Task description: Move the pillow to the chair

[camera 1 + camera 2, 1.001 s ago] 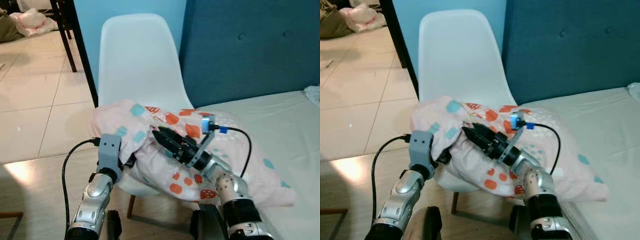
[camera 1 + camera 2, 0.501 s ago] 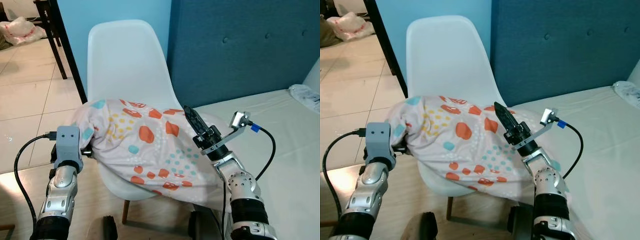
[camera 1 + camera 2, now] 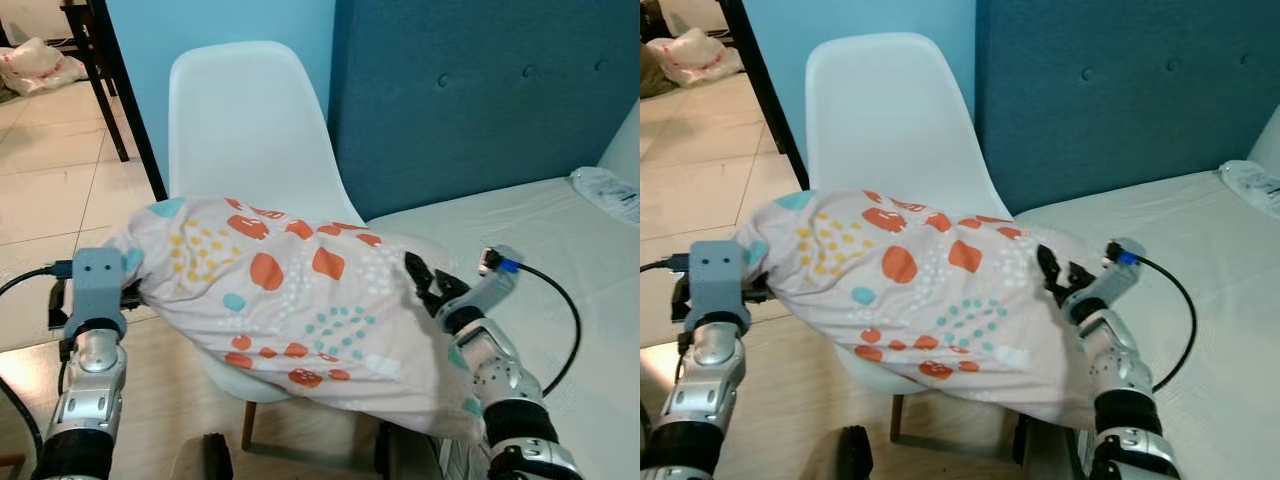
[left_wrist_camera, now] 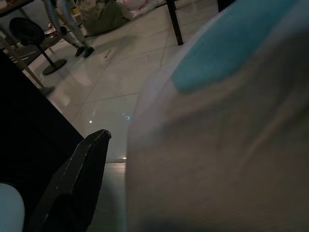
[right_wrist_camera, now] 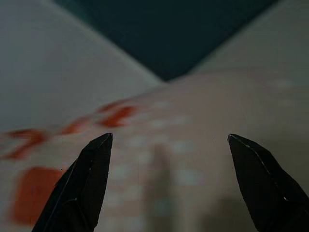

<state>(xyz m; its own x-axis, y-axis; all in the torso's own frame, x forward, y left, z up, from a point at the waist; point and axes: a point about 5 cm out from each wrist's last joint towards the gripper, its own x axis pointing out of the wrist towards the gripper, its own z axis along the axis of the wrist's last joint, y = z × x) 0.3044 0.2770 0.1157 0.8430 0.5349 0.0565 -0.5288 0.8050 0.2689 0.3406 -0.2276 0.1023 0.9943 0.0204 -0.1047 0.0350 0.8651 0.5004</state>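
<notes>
Now the pillow [image 3: 290,300], soft and slumped, cotton printed with orange and teal spots, drapes over the moulded white plastic chair [image 3: 250,130] seat, one end hanging toward the bed [image 3: 560,230]. Right gripper [image 5: 169,183] spread open at that end; left gripper [image 3: 125,295]: state can't be told. Judgement: nudge the overhang chairward before letting go.

A white bed [image 3: 560,230] is lying beside a teal tufted headboard [image 3: 480,90]; a plastic bag [image 3: 40,62] is sitting on the tiled floor [image 3: 50,190] beyond dark furniture legs [image 3: 105,90].

Soft printed cloth pillow [image 3: 290,300], smooth matt plastic chair [image 3: 250,130]; glossy tiled floor [image 3: 60,190]
</notes>
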